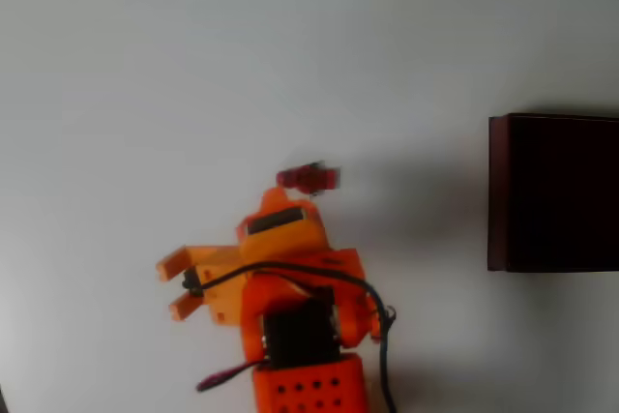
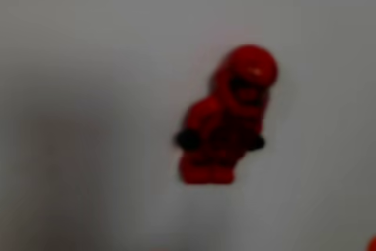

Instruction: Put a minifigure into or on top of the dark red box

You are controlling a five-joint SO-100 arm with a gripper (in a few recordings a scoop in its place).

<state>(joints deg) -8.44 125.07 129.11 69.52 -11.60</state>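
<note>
The minifigure (image 1: 308, 178) is a tiny red toy lying flat on the white table. In the wrist view the minifigure (image 2: 228, 119) lies near the middle, with its round head toward the upper right and its legs toward the lower left. In the overhead view my orange gripper (image 1: 286, 208) hangs just below the figure, close to it but apart from it. Its fingertips are hidden under the arm's own body, so their spread is unclear. The dark red box (image 1: 553, 192), with maroon walls and a near-black inside, stands at the right edge, far from the figure.
The arm's orange base (image 1: 309, 386) and a black cable (image 1: 379, 336) are at the bottom centre. Two orange prongs (image 1: 179, 282) stick out to the left of the arm. White table lies between the figure and the box.
</note>
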